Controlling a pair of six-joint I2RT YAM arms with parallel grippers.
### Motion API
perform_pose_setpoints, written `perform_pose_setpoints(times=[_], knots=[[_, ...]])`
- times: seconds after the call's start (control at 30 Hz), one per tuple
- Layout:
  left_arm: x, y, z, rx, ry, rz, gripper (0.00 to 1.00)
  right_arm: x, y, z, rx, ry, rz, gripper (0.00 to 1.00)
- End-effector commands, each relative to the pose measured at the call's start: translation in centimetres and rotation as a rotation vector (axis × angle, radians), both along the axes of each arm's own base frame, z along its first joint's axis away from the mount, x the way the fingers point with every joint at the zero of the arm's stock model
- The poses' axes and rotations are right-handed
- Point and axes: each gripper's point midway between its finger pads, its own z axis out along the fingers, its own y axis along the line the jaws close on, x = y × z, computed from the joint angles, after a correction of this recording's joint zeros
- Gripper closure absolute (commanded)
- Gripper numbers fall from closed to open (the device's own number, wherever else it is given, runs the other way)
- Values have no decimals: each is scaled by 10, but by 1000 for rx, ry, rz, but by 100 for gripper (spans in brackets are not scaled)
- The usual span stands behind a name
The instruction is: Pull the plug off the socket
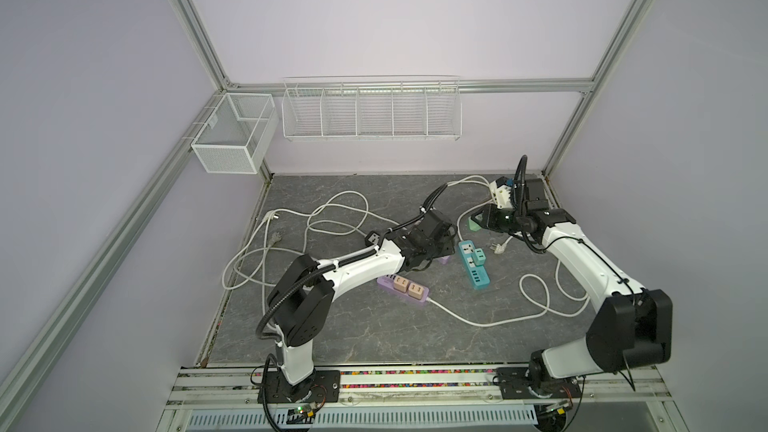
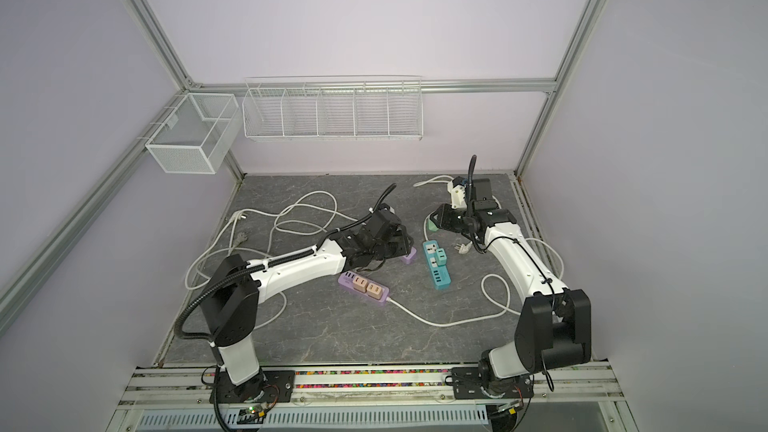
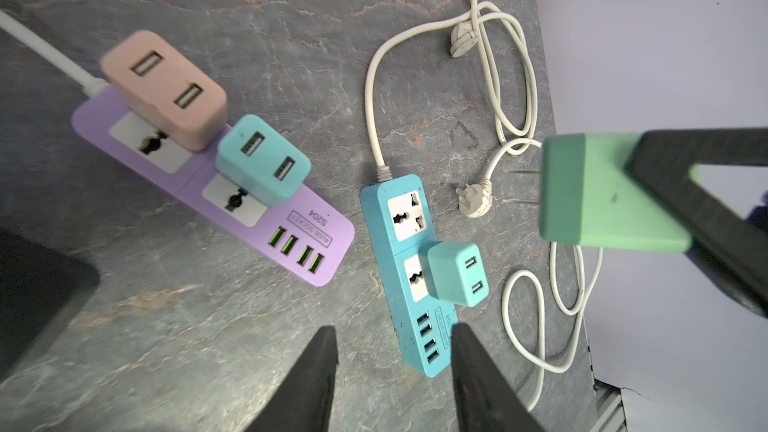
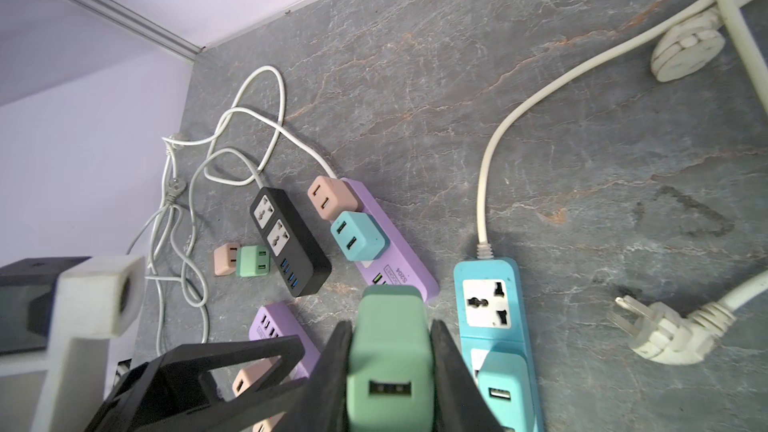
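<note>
Green plastic fills the right gripper: its two black jaws press on the flat sides of the green plug. The left wrist view shows the two metal pins of the plug bare in the air, touching nothing. So I judge that the pull on this plug is done. The plug is out of the socket and hangs above the table, just beyond the cord end of the teal strip. The next move, I think, calls for carrying it aside and releasing it on a free place, away from the cords. One turquoise plug sits in the socket nearer the USB ports of that strip and may need the same work. The left gripper has its jaws apart with nothing between them, to the left of the teal strip. The right arm is bent at the elbow and reaches forward, with the wrist turned toward the middle. The left arm lies low and stretched toward the right, with a purple strip just beside its forearm
</note>
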Motion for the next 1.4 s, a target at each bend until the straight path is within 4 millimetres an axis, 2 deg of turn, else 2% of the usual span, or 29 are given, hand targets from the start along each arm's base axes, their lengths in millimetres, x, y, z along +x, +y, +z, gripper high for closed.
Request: perform_pose_setpoints(times=[0.0, 0.17, 0.33, 0.5, 0.6, 0.7, 0.8, 0.93, 1.37], knots=[[-2, 24, 11, 75, -78, 7, 53, -6, 19, 11, 75, -18, 44, 84], [-4, 58, 19, 123, -113, 44, 52, -16, 39, 2, 93, 10, 74, 85], [-12, 89, 28, 162, -159, 56, 52, -34, 63, -16, 109, 52, 102, 85], [-21, 108, 33, 167, -202, 41, 50, -47, 87, -30, 118, 73, 125, 85], [-23, 121, 31, 174, -211, 55, 50, -54, 102, -45, 94, 84, 116, 85], [-24, 128, 29, 156, -201, 53, 48, -54, 115, -56, 154, 90, 98, 85], [-22, 135, 26, 138, -195, 63, 48, -48, 121, -71, 127, 90, 64, 85], [-21, 143, 25, 135, -203, 78, 47, -46, 137, -83, 137, 92, 76, 85], [-16, 153, 10, 156, -191, 121, 44, -42, 155, -127, 106, 139, 75, 84]])
